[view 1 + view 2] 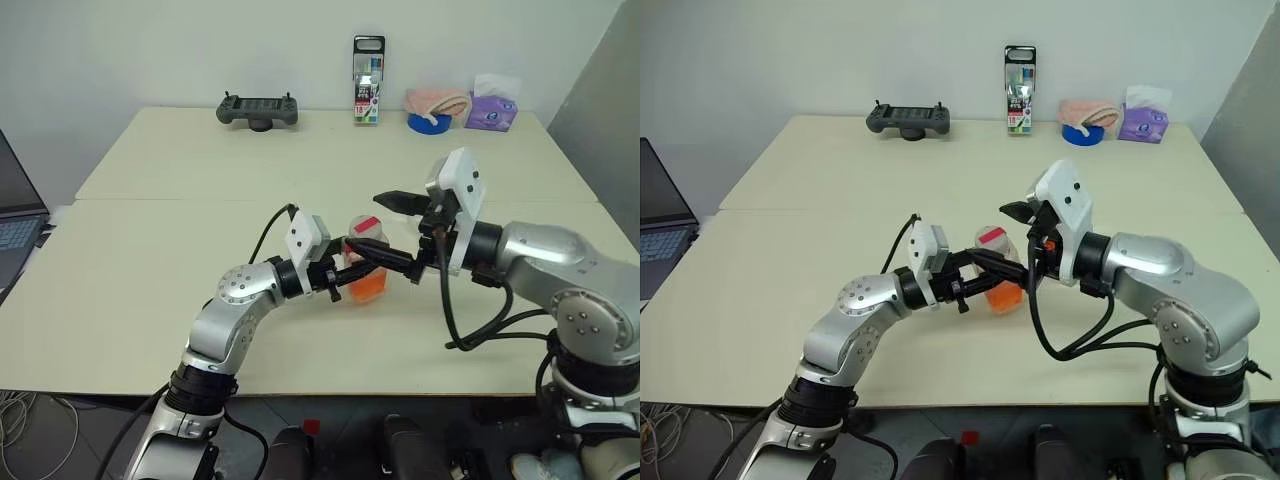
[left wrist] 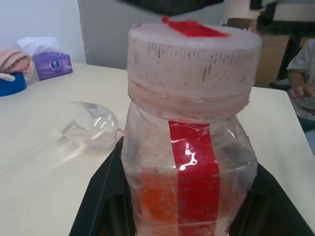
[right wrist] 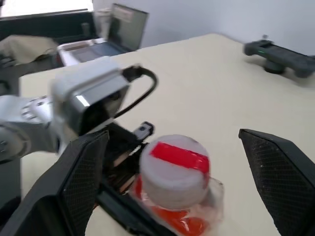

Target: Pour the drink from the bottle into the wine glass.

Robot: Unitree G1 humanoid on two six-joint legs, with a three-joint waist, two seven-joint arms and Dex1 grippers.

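**Cap still on, glass lying down**

While the left hand (image 1: 345, 272) is clamping the bottle (image 1: 367, 262) upright above the bench (image 1: 150, 250), the right hand (image 3: 172, 162) is spreading wide around the cap (image 3: 176, 167). A crooked bite could be twisting the bottle loose; the glass (image 2: 93, 130), beyond the bottle, is lying on its side.

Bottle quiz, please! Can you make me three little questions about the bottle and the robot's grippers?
1. True or false: the bottle has its cap off.
2. Which gripper grips the bottle?
3. Fill in: the right gripper sits with one finger on each side of the cap, and its jaws are ___.

Key: 1 false, the cap is on. 2 the left gripper. 3 open.
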